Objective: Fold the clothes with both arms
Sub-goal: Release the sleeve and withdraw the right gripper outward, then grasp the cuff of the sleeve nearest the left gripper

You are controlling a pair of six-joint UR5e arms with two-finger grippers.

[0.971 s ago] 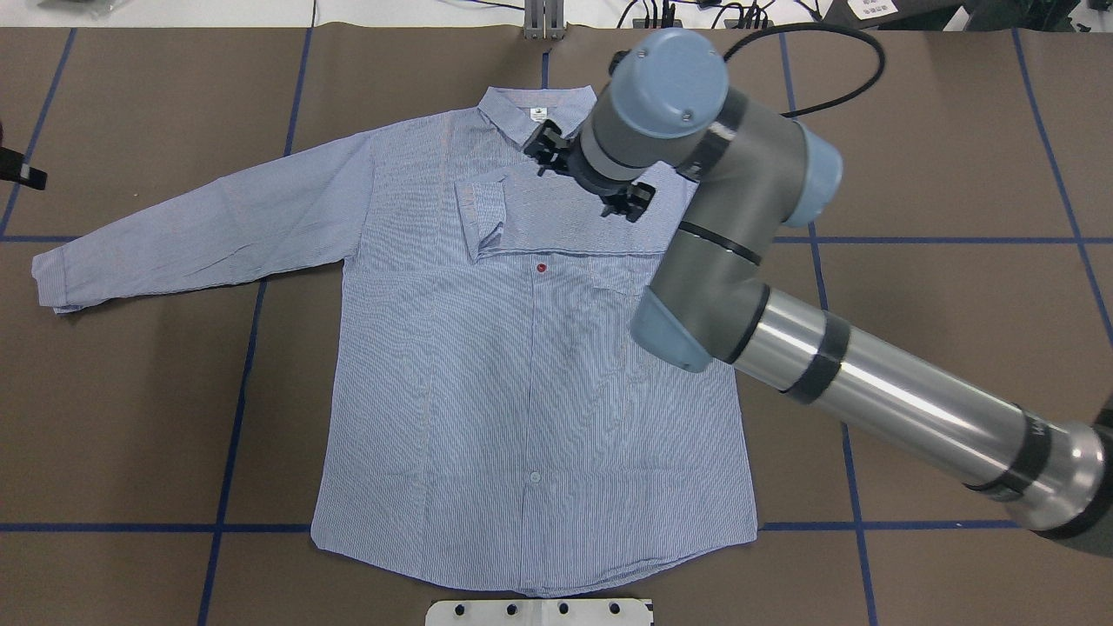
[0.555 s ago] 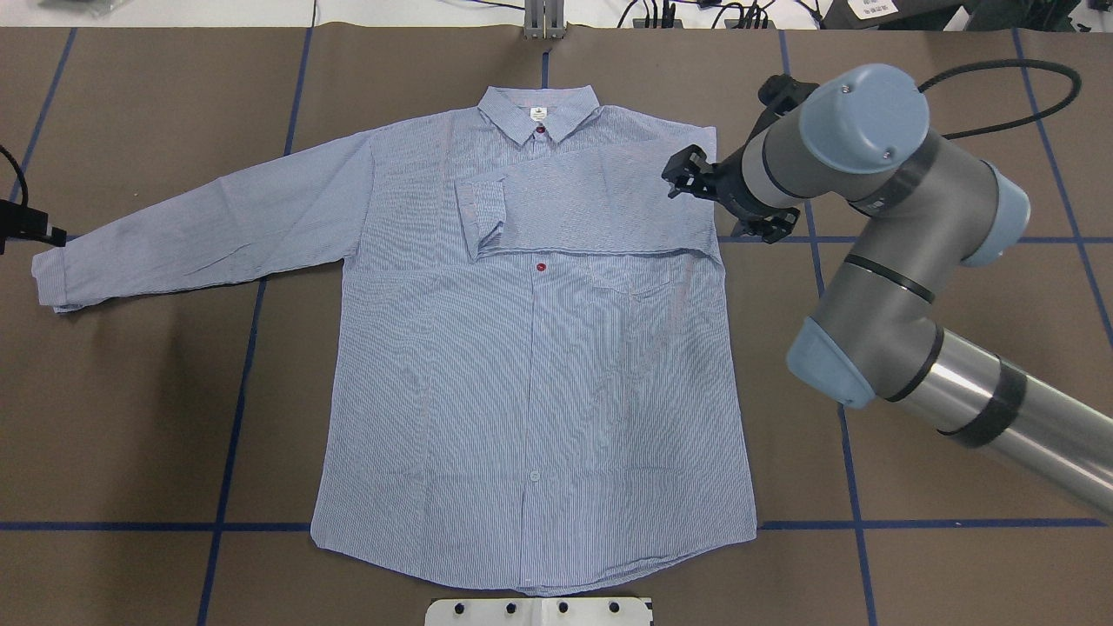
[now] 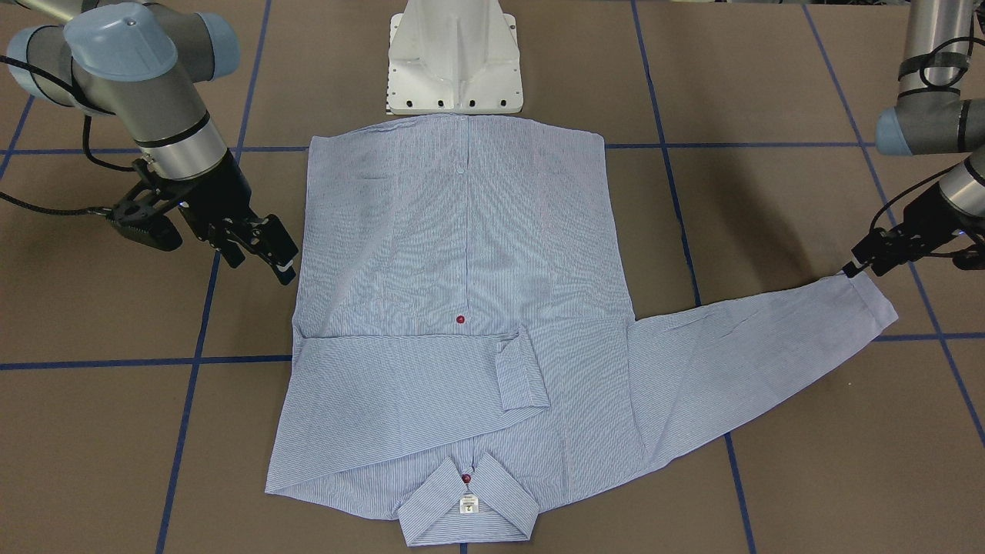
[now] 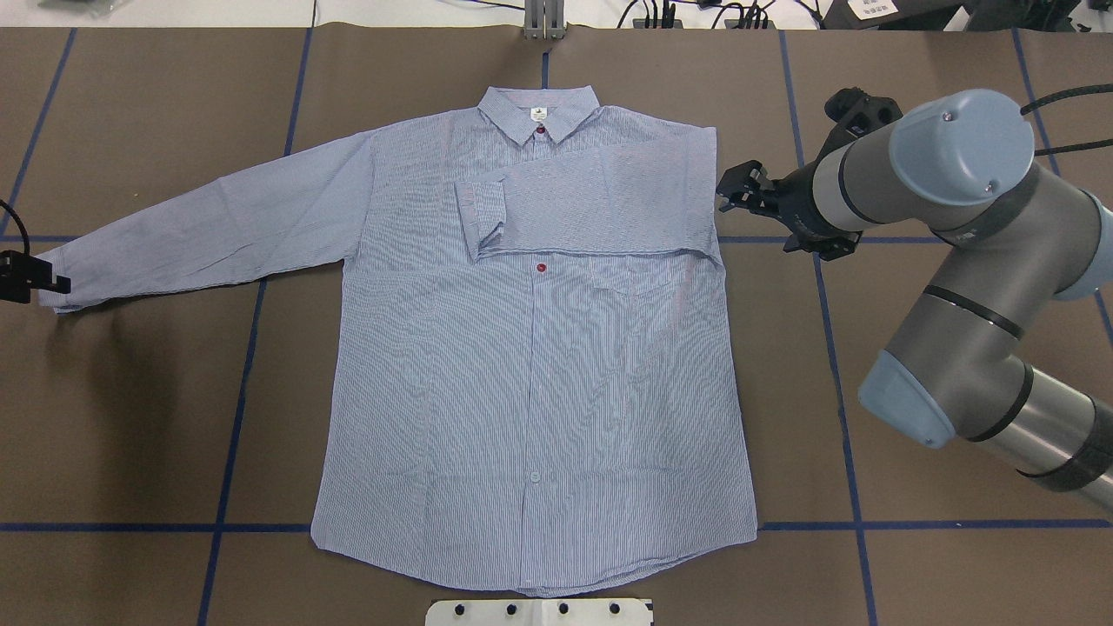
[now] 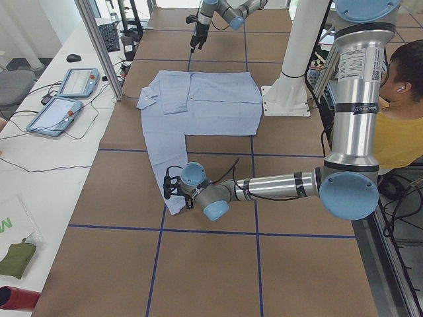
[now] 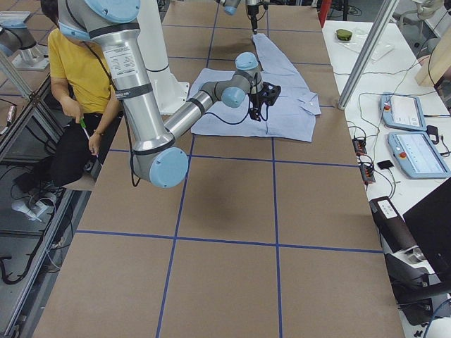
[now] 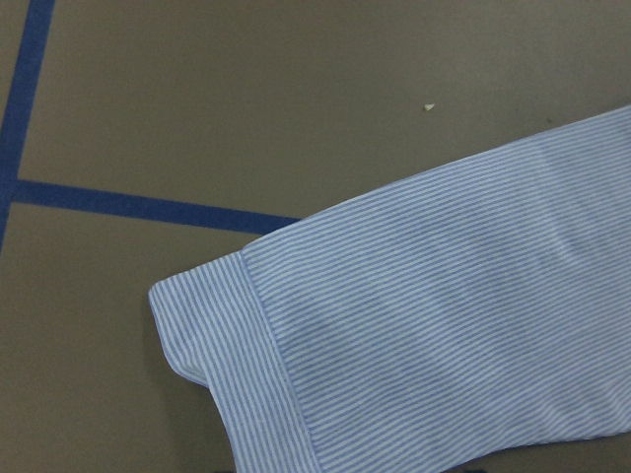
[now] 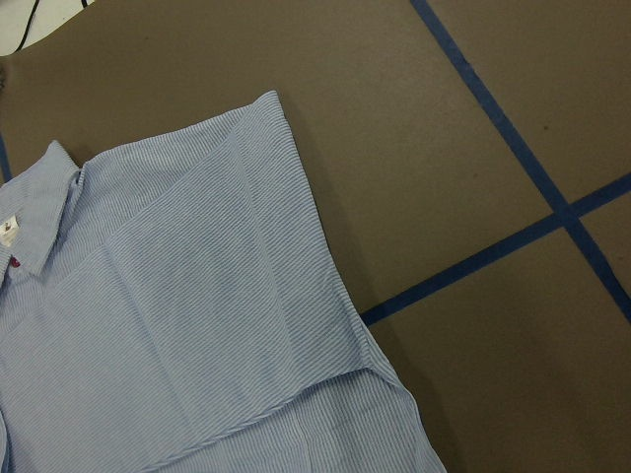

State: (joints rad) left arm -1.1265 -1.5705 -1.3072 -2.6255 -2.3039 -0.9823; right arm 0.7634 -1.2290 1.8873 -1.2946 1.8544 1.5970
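Black right gripper [image 4: 727,191] hovering, jaws apart, at 3 o'clock of flat blue-white striped button shirt [image 4: 539,374]; black left gripper [image 3: 856,265] hanging at 9 o'clock cuff [image 3: 869,304], jaws unreadable.

The striped shirt [image 8: 227,394] lies flat on the brown table [image 8: 394,128] and fills the lower left of the view. Its sleeve [image 8: 197,286] is folded back across the chest: the fold sits at the shoulder, and the sleeve's lower edge slants over the front. The collar [image 8: 44,207] shows at the left, with a white neck label [image 8: 8,235] and a red button [image 8: 15,262] just below it. Two blue tape lines [image 8: 493,108] cross on the bare table at the right, and one runs up to the shirt's side edge. The table's edge cuts across the upper left corner.
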